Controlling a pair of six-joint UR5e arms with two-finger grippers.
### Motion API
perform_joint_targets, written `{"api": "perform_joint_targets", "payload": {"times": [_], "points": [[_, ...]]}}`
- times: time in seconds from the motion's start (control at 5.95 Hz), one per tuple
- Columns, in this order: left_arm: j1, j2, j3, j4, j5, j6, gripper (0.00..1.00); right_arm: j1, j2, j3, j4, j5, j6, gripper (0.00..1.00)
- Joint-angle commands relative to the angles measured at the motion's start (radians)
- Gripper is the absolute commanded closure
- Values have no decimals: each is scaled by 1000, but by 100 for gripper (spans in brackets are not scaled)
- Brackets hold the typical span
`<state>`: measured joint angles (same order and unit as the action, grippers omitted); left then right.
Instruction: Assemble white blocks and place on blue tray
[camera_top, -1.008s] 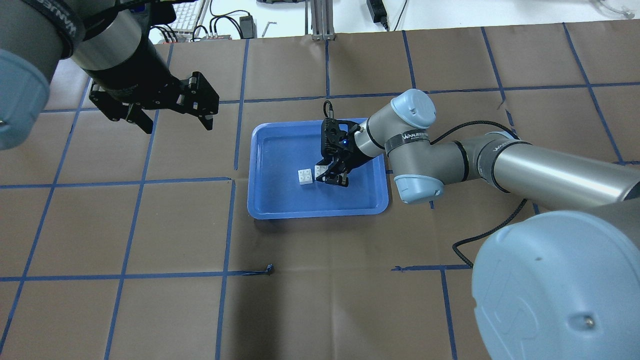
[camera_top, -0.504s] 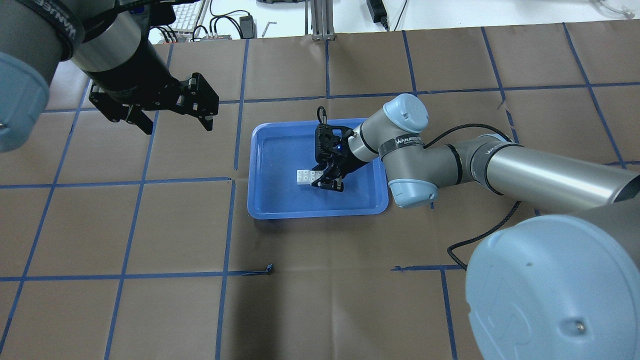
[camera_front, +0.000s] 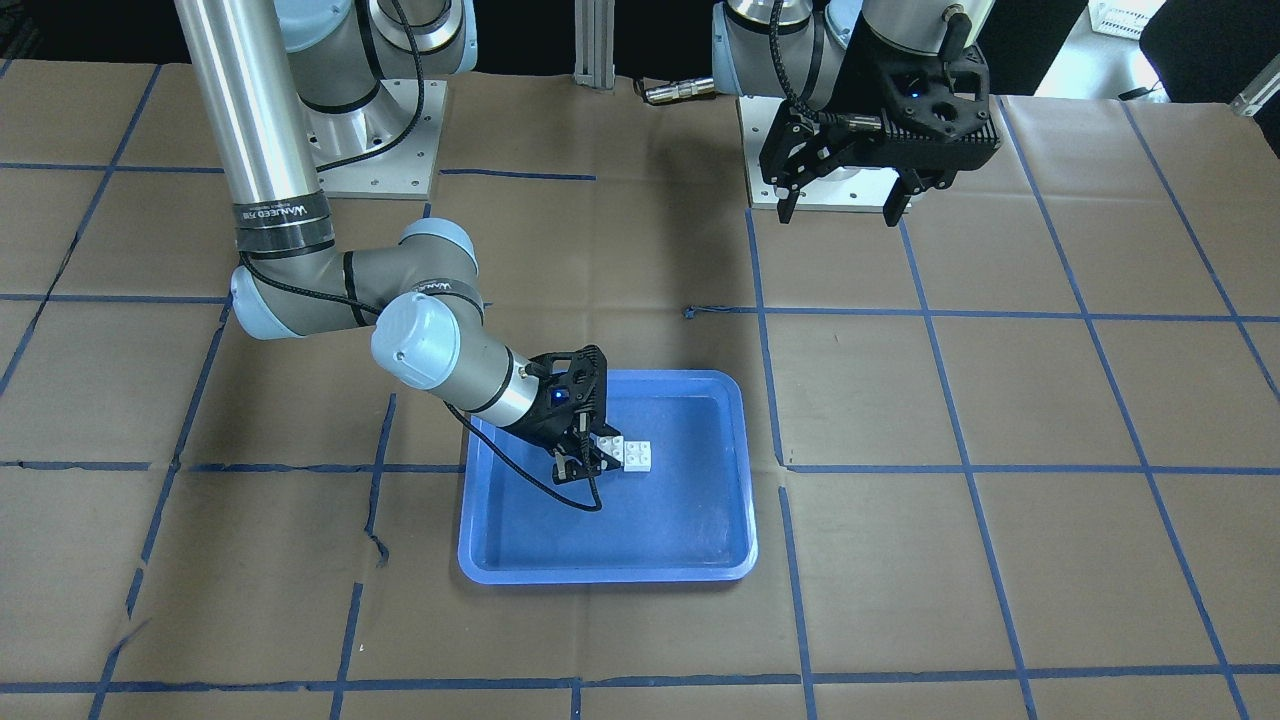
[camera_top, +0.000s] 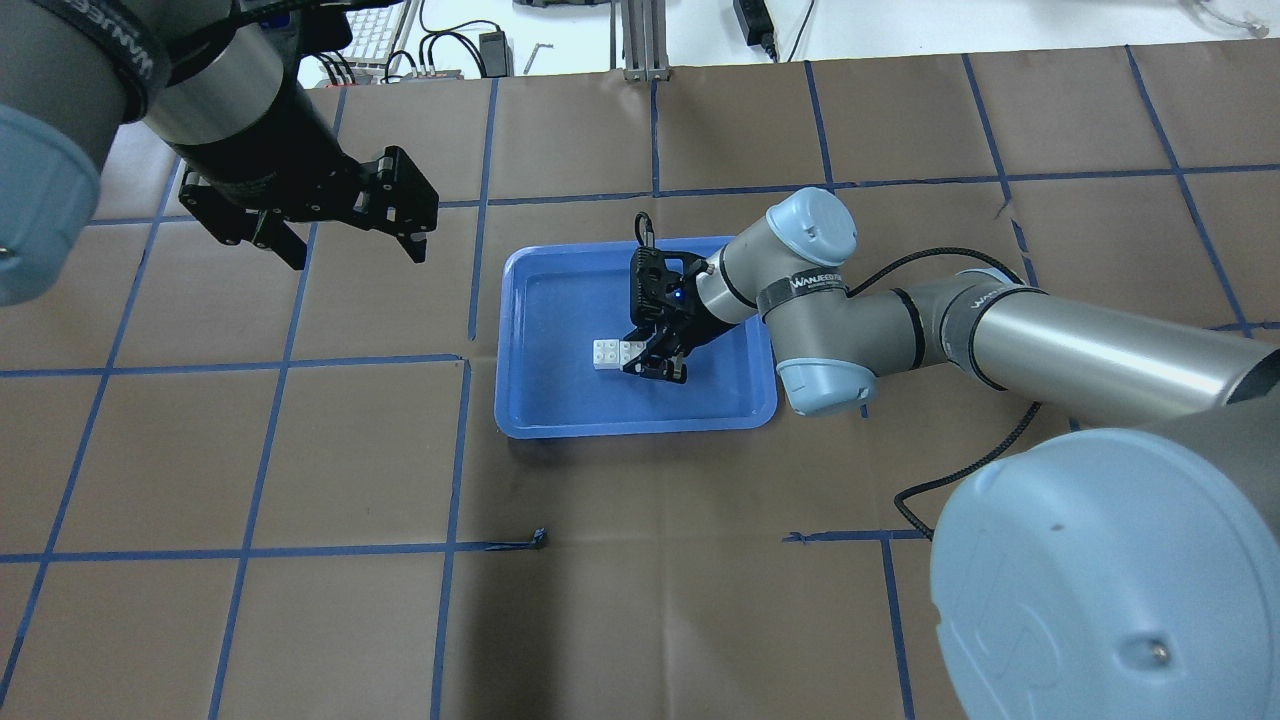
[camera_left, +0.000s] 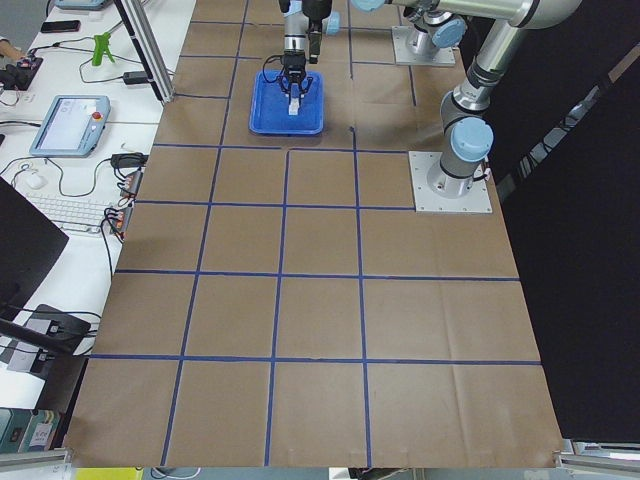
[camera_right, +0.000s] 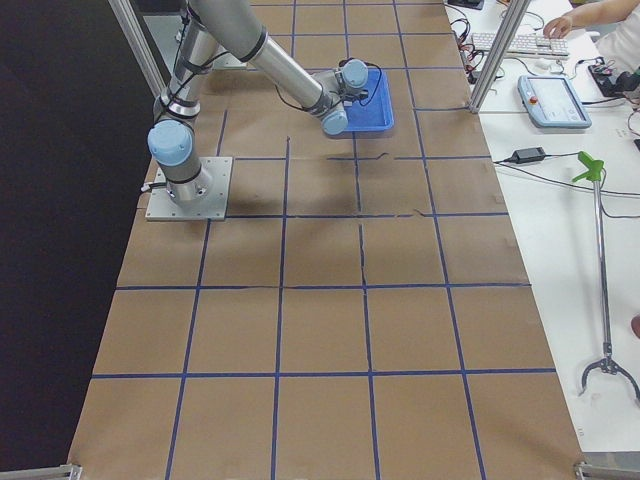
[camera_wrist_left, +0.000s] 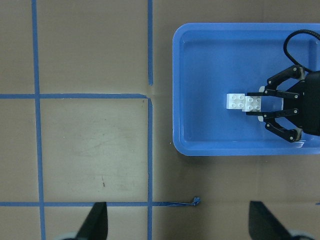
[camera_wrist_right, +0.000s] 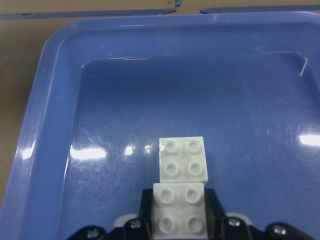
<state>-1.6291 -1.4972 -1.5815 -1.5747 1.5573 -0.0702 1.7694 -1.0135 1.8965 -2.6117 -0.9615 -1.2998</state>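
Note:
The blue tray (camera_top: 530, 420) lies mid-table; it also shows in the front view (camera_front: 600, 572). My right gripper (camera_top: 650, 358) is low inside the tray, shut on one white block (camera_top: 631, 350). That block sits flush against the second white block (camera_top: 605, 354), side by side on the tray floor. In the right wrist view the held block (camera_wrist_right: 179, 210) is between my fingers and the free block (camera_wrist_right: 182, 158) touches its far edge. My left gripper (camera_top: 355, 255) is open and empty, high above the table left of the tray.
Brown paper with blue tape lines covers the table (camera_top: 300, 470). A torn tape scrap (camera_top: 538, 540) lies in front of the tray. The right arm's cable (camera_top: 960, 480) loops to the tray's right. Keyboard and cables (camera_top: 380, 40) lie beyond the far edge.
My right gripper moved left with its white block until it met the other block. It has held still for the last half second. The left arm has not moved.

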Motion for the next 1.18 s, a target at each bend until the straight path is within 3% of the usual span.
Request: {"api": "perform_joint_targets", "payload": {"times": [0.0,1.01], "points": [[0,0,0,-1,0,0,1,-1,1,0,-2,-2,4,76],[0,0,0,-1,3,0,1,-1,1,1,-27,-2,40,76]]}}
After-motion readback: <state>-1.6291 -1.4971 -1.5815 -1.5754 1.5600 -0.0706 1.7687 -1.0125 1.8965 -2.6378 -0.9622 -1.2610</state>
